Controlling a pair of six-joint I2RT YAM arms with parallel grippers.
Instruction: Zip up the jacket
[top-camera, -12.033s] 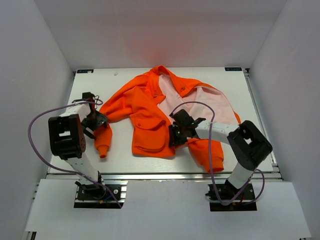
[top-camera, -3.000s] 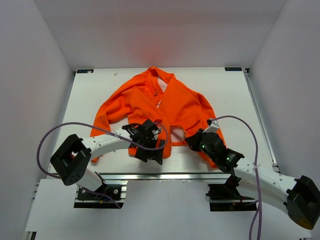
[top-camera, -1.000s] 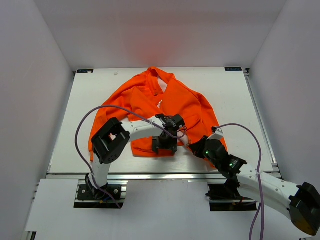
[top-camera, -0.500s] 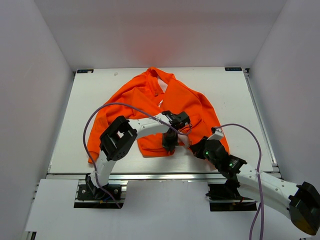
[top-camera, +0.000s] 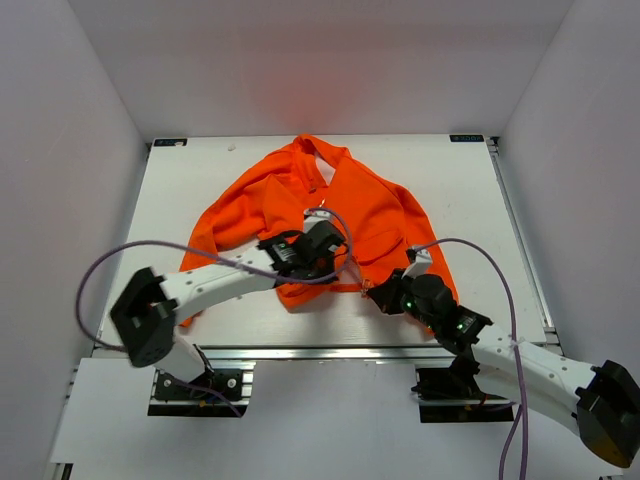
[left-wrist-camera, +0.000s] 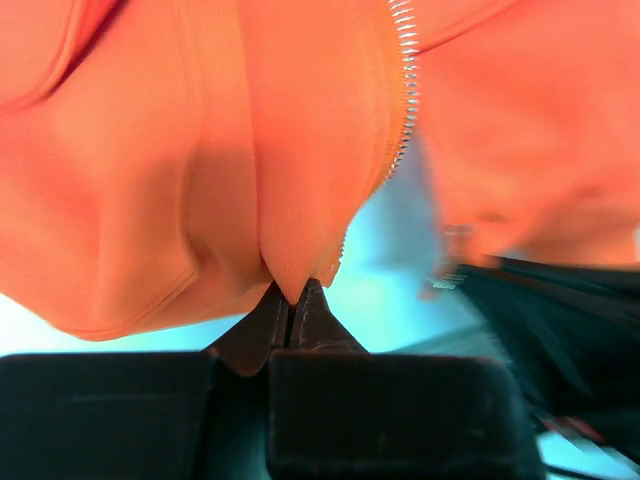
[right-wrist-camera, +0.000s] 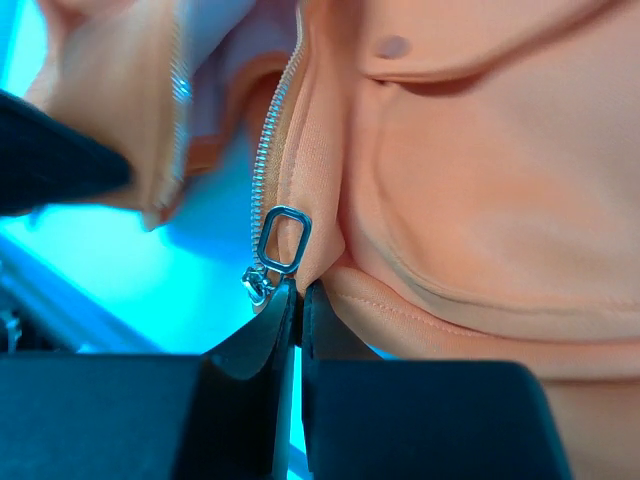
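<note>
Two arms reached over the white table (top-camera: 200, 180) to one big orange thing. The jacket (top-camera: 375, 215) lay spread near the middle of the table, with its collar at the far side and its bottom hem toward the robot. Its two front edges were not joined yet at the bottom, so the job looked like it was only just starting.

The step in hand looked like bringing the two bottom ends of the zipper together. To do that well, I think both ends should be held firmly and kept flat. They should be lined up side by side and moved slowly toward each other. A hard pull could twist the soft cloth or make it slip out.

The left gripper (left-wrist-camera: 293, 300) was squeezed tight, with no gap between its fingers. It pinched the bottom corner of one front edge, and the cloth hung in a fold from that pinch. The right gripper (right-wrist-camera: 297, 290) was squeezed tight too, pinching the hem of the other front edge.

A row of zipper teeth (left-wrist-camera: 405, 90) ran along the edge that the left gripper held. The small metal slider (right-wrist-camera: 283, 240) sat at the bottom of the other row, just beside the right gripper's fingertips.
</note>
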